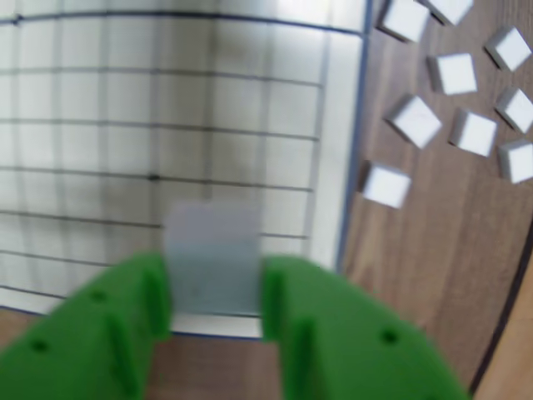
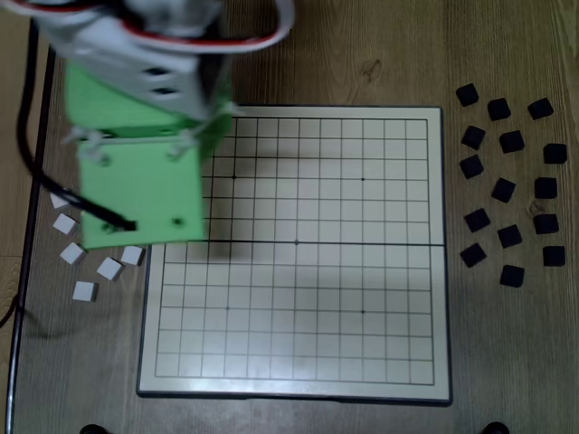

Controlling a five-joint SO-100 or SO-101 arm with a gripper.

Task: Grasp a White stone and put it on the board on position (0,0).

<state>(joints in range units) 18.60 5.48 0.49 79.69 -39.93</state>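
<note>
In the wrist view my green gripper [image 1: 215, 287] is shut on a White stone [image 1: 214, 258], a small white square block held between the two fingers. It hangs over the board [image 1: 166, 108], a cream board with a thin black grid. From the fixed view, the green arm [image 2: 140, 172] covers the board's [image 2: 362, 298] left edge and hides the gripper and the held stone. Position (0,0) [image 2: 297, 242], the central dot on the dark fold line, is bare and lies to the right of the arm.
Loose white stones [image 1: 454, 73] lie on the wooden table beside the board, seen left of it in the fixed view [image 2: 109, 268]. Several black blocks [image 2: 507, 190] are scattered right of the board. A dark cable [image 2: 27, 181] runs down the far left.
</note>
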